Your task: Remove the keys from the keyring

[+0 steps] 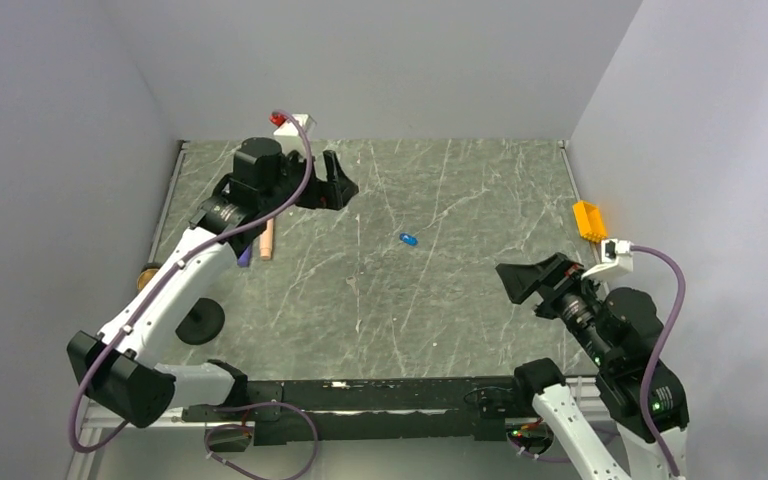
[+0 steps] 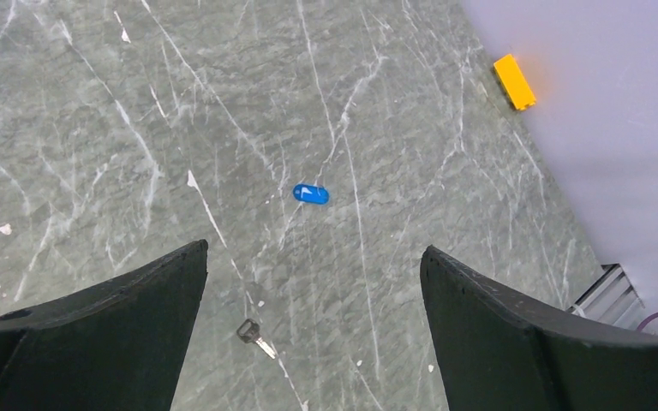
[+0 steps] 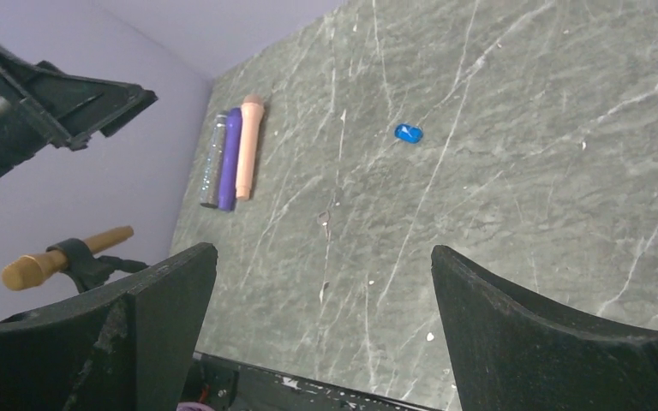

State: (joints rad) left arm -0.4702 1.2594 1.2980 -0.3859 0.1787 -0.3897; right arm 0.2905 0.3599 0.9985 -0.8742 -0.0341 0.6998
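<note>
A tiny blue oval piece (image 1: 407,239) lies flat on the marble table (image 1: 460,330), also in the left wrist view (image 2: 310,194) and the right wrist view (image 3: 408,133). A small key (image 2: 255,336) with a dark head and silvery blade lies by itself, apart from the blue piece and nearer my left gripper. I cannot make out a keyring. My left gripper (image 1: 336,182) hovers open at the back left, nothing between its fingers (image 2: 314,248). My right gripper (image 1: 520,277) hangs open at the right, empty too (image 3: 325,248). Neither touches the key or the blue piece.
Three long cylinders (image 3: 231,158), grey, purple and peach, lie side by side near the table's left edge (image 1: 263,240). A yellow block (image 1: 588,220) sits at the right edge. A gold-tipped stick on a black round stand (image 1: 200,320) is at the left. A white and red piece (image 1: 290,122) is part of my left arm.
</note>
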